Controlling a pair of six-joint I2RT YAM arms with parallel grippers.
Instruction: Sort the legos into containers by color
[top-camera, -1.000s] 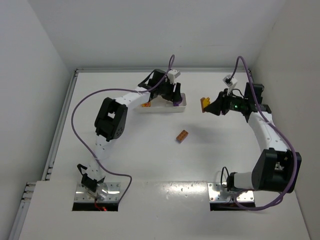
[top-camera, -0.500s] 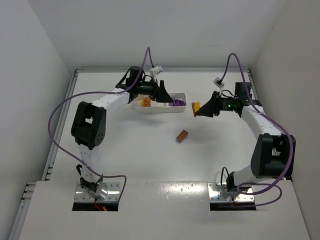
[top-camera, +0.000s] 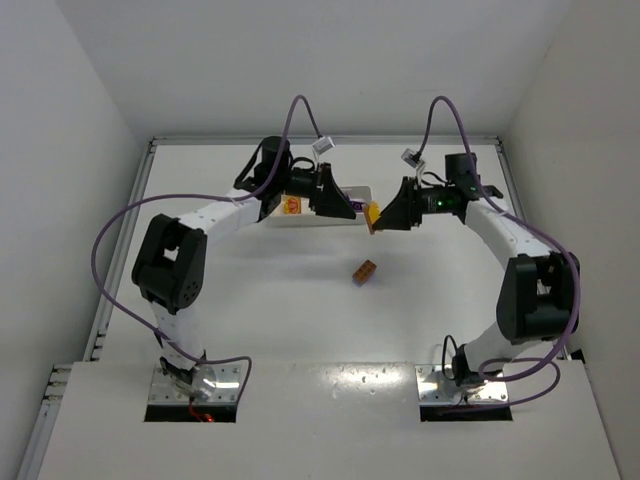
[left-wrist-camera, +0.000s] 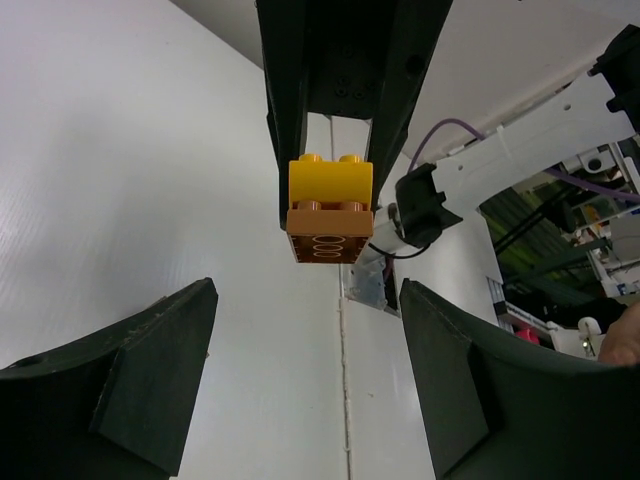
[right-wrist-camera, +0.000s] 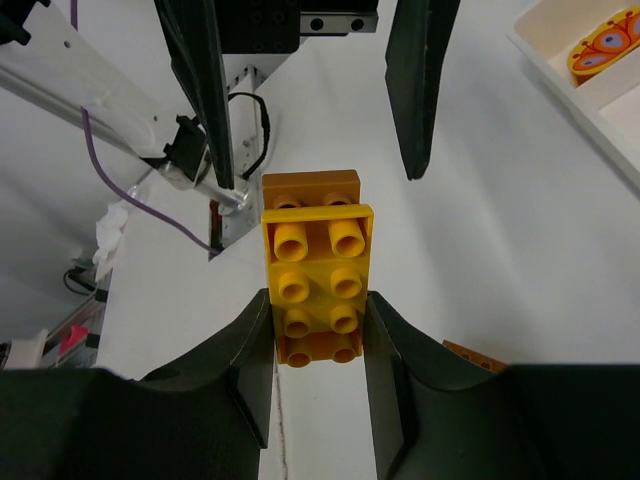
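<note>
Two fingers (right-wrist-camera: 240, 360) of the right pincer (right-wrist-camera: 318, 322) clamp a yellow brick (right-wrist-camera: 318, 262) stuck onto an orange brick (right-wrist-camera: 310, 185), just beside the white tray's (top-camera: 300, 221) end. The left pincer (left-wrist-camera: 307, 290) gapes empty, facing them. An orange piece (top-camera: 292, 207) lies in the tray.

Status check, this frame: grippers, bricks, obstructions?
Right gripper shut on yellow-orange brick stack. Left gripper open, facing it. One orange brick loose on table. Nothing blocking.

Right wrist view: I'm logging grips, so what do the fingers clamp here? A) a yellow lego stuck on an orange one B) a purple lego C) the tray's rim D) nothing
A: the right gripper is shut on the lego stack, a yellow piece on an orange one.
</note>
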